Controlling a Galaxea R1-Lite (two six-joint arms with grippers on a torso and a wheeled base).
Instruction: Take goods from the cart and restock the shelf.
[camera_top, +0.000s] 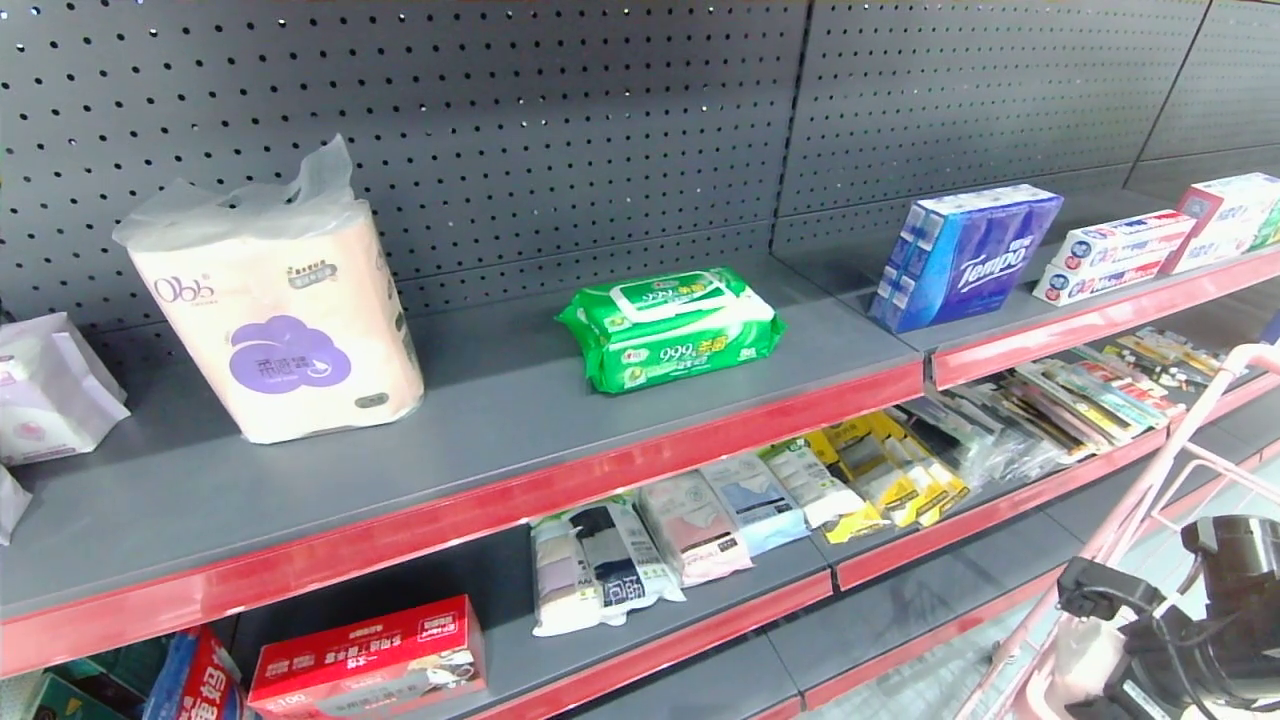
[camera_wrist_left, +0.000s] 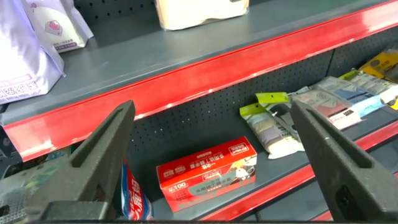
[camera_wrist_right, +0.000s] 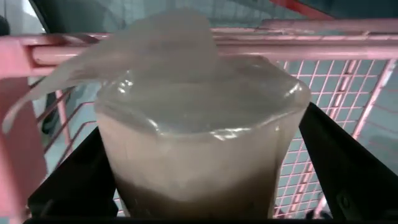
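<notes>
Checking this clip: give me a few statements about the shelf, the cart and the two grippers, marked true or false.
1. The left gripper is open and holds nothing. True.
2. The green wipes pack lies on the lower shelf. False: it lies on the top shelf, between the toilet-paper pack and the blue tissue pack.
3. The right gripper has its fingers on either side of a plastic-wrapped pack at the pink cart. True.
4. The red box stands beside the toilet-paper pack. False: it lies on the lower shelf, one level below.
</notes>
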